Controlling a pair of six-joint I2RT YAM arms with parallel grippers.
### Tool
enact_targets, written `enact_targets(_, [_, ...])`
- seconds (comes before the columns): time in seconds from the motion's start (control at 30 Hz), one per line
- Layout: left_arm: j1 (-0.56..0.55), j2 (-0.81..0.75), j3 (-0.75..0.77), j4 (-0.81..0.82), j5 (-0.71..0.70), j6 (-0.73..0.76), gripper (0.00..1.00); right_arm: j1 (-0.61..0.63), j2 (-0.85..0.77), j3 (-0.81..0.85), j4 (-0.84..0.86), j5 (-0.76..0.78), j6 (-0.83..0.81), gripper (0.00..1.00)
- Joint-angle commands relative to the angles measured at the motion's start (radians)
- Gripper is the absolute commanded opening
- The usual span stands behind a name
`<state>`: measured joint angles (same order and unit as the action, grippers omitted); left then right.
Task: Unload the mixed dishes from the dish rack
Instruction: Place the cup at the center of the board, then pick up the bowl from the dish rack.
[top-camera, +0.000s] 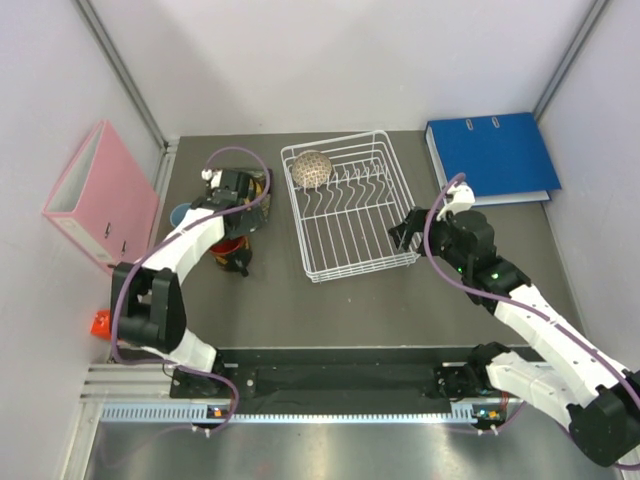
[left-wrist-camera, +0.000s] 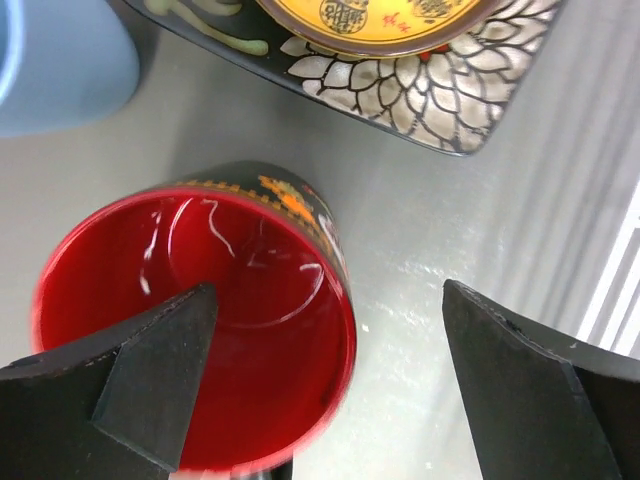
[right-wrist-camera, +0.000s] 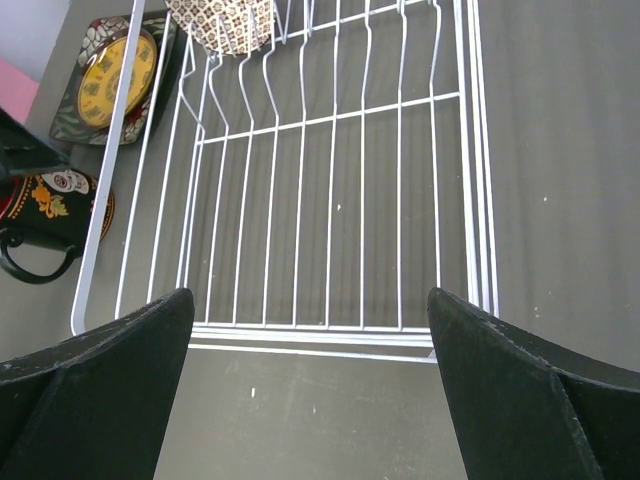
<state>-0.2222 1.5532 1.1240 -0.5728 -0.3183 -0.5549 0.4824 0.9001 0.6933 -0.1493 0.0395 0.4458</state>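
The white wire dish rack (top-camera: 350, 225) stands mid-table and holds only the speckled bowl (top-camera: 311, 168) at its far left corner. Left of the rack on the table are the dark mug (top-camera: 230, 252), the light-blue cup (top-camera: 180, 214) and the floral square plate (top-camera: 257, 190). In the left wrist view the amber plate (left-wrist-camera: 370, 20) lies on the floral plate (left-wrist-camera: 430, 95). My left gripper (left-wrist-camera: 325, 330) is open just above the red-lined mug (left-wrist-camera: 230, 300), one finger over its mouth and one outside. My right gripper (right-wrist-camera: 310, 390) is open and empty at the rack's (right-wrist-camera: 330, 200) near right edge.
A blue binder (top-camera: 492, 155) lies at the back right. A pink binder (top-camera: 100, 195) leans on the left wall. A small red object (top-camera: 100, 322) sits at the left edge. The rack's upright prongs stand in a row across its middle.
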Motion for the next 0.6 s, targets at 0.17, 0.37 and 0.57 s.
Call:
enact_targets(0.17, [-0.038,-0.218,0.16,-0.084,0.012,-0.007,0.99,0.007,0.011,0.028,0.019,0.0,0.007,1.0])
enact_targets(0.37, [-0.146,-0.211,0.327,-0.084,0.044,-0.004,0.99,0.007,0.051,0.083,0.011,0.039,0.008,1.0])
enact_targets(0.57, [-0.248,-0.09,0.329,-0.001,0.056,-0.007,0.99,0.03,0.166,0.187,0.007,0.127,-0.018,1.0])
